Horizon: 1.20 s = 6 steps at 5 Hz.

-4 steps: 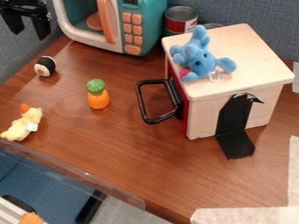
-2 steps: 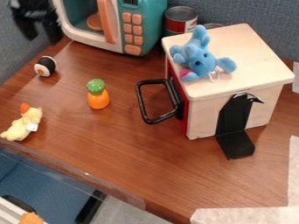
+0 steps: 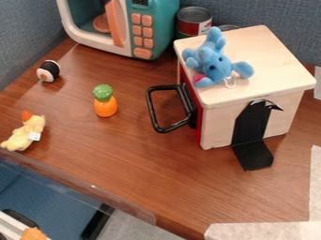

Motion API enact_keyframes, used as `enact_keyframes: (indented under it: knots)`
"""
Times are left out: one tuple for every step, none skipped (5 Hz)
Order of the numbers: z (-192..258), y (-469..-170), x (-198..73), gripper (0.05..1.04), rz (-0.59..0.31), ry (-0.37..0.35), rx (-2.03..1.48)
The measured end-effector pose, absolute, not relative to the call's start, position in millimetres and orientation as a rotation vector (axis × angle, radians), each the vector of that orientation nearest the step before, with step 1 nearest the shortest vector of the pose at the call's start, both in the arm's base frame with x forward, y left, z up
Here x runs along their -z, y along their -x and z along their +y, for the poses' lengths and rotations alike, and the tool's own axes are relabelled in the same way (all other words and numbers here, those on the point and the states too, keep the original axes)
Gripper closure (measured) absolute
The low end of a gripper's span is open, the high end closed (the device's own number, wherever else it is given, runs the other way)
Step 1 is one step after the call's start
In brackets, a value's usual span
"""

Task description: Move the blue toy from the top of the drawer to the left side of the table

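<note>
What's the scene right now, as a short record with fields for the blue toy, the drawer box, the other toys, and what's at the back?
Blue toy: plush animal, lying on top of the drawer box
Drawer box: pale wood, red front, black handle
Table's left side, as pictured: toy sushi roll; yellow plush duck nearer the front edge
Between duck and box: orange toy with green top, upright
Back: teal toy microwave, can
Task status: blue toy not yet moved to the left
</note>
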State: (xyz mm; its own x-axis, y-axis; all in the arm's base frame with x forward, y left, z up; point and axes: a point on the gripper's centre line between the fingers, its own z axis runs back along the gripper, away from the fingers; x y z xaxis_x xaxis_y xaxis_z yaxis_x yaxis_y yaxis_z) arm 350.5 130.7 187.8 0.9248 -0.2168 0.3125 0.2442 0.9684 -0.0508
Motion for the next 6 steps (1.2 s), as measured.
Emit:
enact_keyframes:
  knots:
    - [81.8, -348.7, -202.5, 0.082, -0.325, 0.078, 0.356]
    - [26.9, -338.6, -204.5, 0.082, -0.328, 0.054, 0.491]
    - [-24.4, -328.1, -187.0, 0.082, -0.291, 0.032, 0.585]
    - [-69.8, -325.4, -182.6, 0.083, -0.294, 0.039, 0.619]
    - [-85.9, -326.4, -168.3, 0.082, -0.249, 0.062, 0.607]
    - [-83.2, -331.7, -162.3, 0.082, -0.247, 0.027, 0.589]
